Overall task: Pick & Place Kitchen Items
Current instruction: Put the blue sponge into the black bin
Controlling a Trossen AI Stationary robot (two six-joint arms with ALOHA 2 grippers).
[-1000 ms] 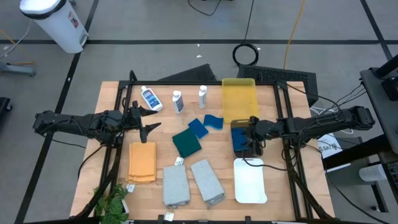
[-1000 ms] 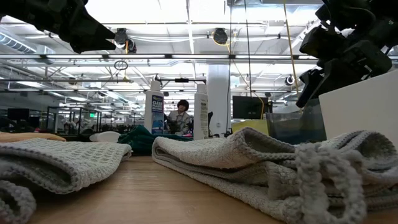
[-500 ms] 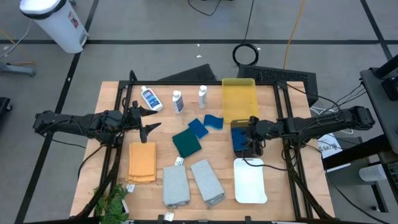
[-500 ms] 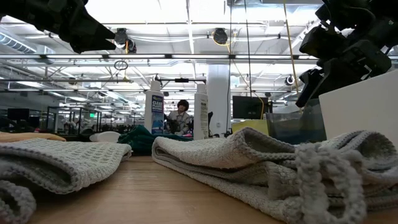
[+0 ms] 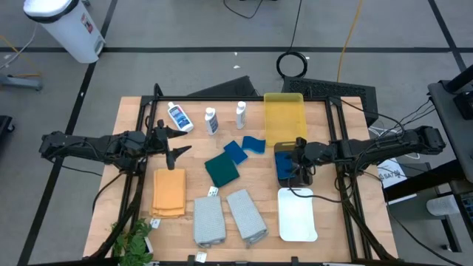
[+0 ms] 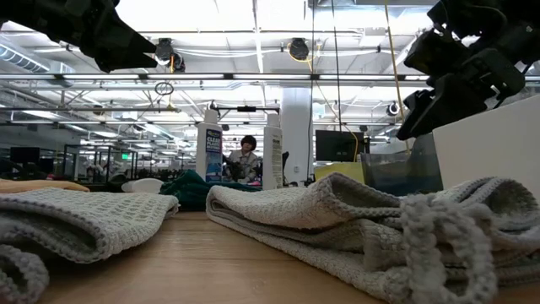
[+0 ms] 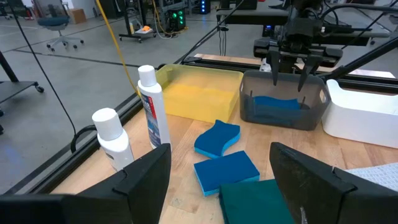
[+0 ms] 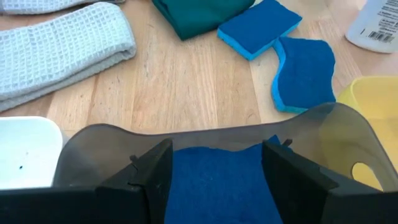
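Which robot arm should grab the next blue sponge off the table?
Probably the right. The right gripper hangs open over the dark grey tray, which already holds a sponge, and the two loose sponges lie just beside it. The left gripper, also open, sits farther off by the bottles.

Left arm [image 5: 89, 145]: you see a dark, nearly black chain of chunky jointed segments, matt finish
Left gripper [image 5: 171, 140]: two black fingers [image 7: 144, 173] tapering to points; up close your view shows flat, broad, smooth pads
Right arm [image 5: 384, 146]: same dark segmented build as your left one, with thin black cables trailing by its base
Right gripper [image 5: 302, 161]: black, boxy head; two pointed matt fingers [image 8: 152, 167] with squared edges and a small moulded notch
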